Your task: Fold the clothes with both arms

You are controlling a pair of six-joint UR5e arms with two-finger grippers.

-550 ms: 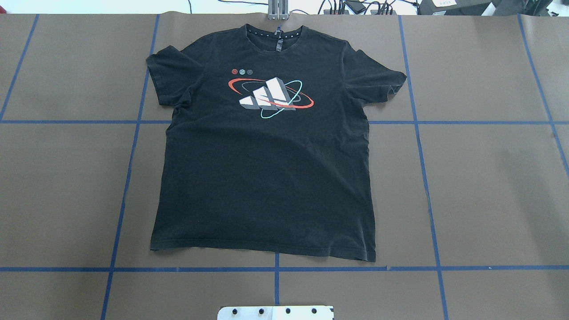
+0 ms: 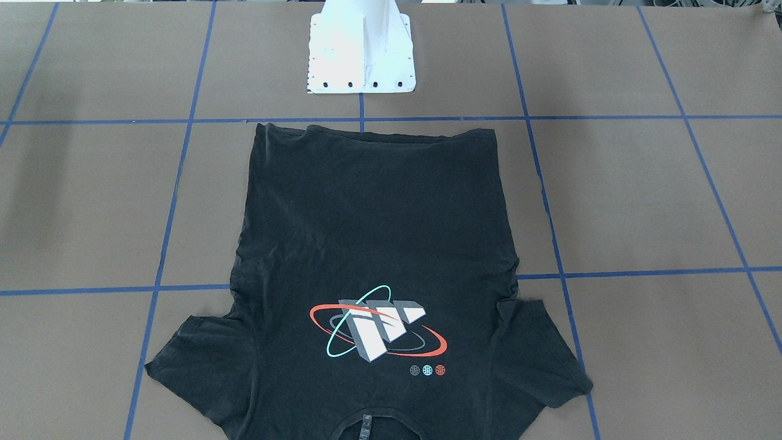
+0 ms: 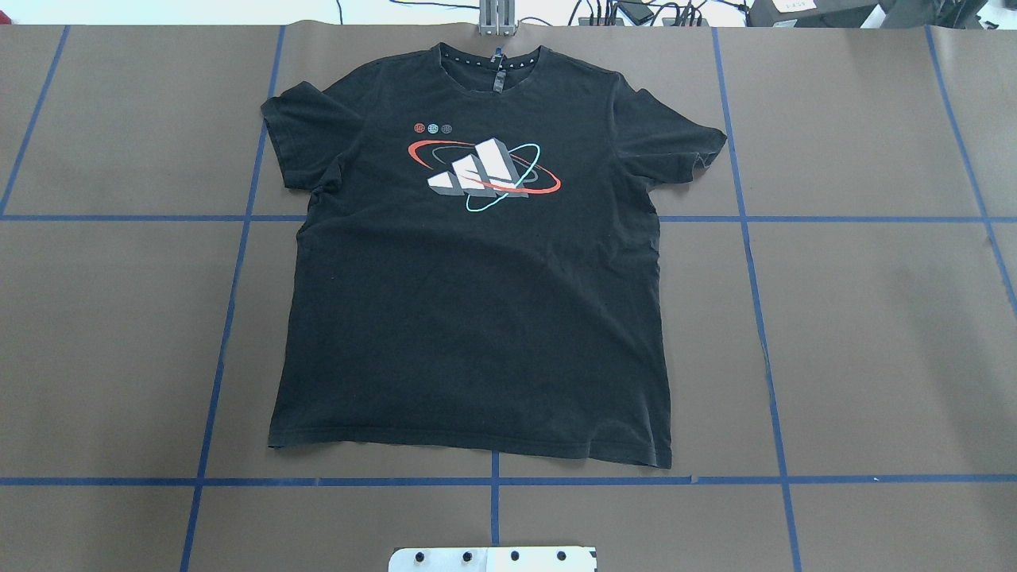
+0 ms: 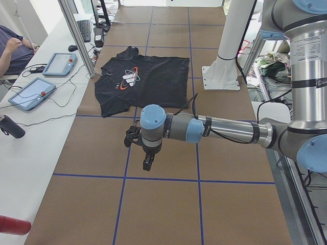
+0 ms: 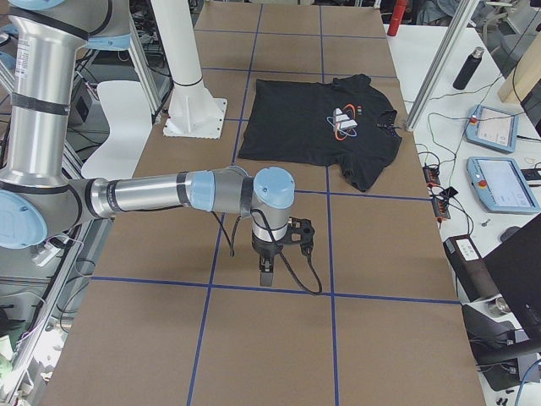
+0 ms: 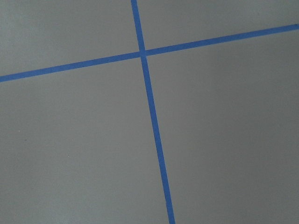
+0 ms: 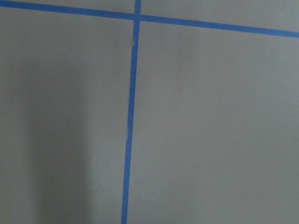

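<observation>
The clothes are one black T-shirt [image 3: 477, 318] lying flat and print side up on the brown table, collar at the far edge from the robot. Its chest print [image 3: 485, 173] shows white-grey bars with red and cyan rings. The same T-shirt [image 2: 372, 232] spreads below the pedestal in the front-facing view. My left gripper [image 4: 147, 164] hangs well to the side of the T-shirt [image 4: 145, 79], over bare table. My right gripper [image 5: 265, 275] hangs likewise far from the T-shirt [image 5: 313, 131]. I cannot tell whether either is open or shut. Both wrist views show only brown table and blue tape lines.
The white pedestal base [image 2: 360, 58] stands just behind the shirt's hem. Blue tape lines [image 3: 493, 481] grid the table. Along the far side are touch pendants [image 4: 59, 64], a person's arm [image 4: 10, 48], a dark bottle [image 5: 469, 68] and cables.
</observation>
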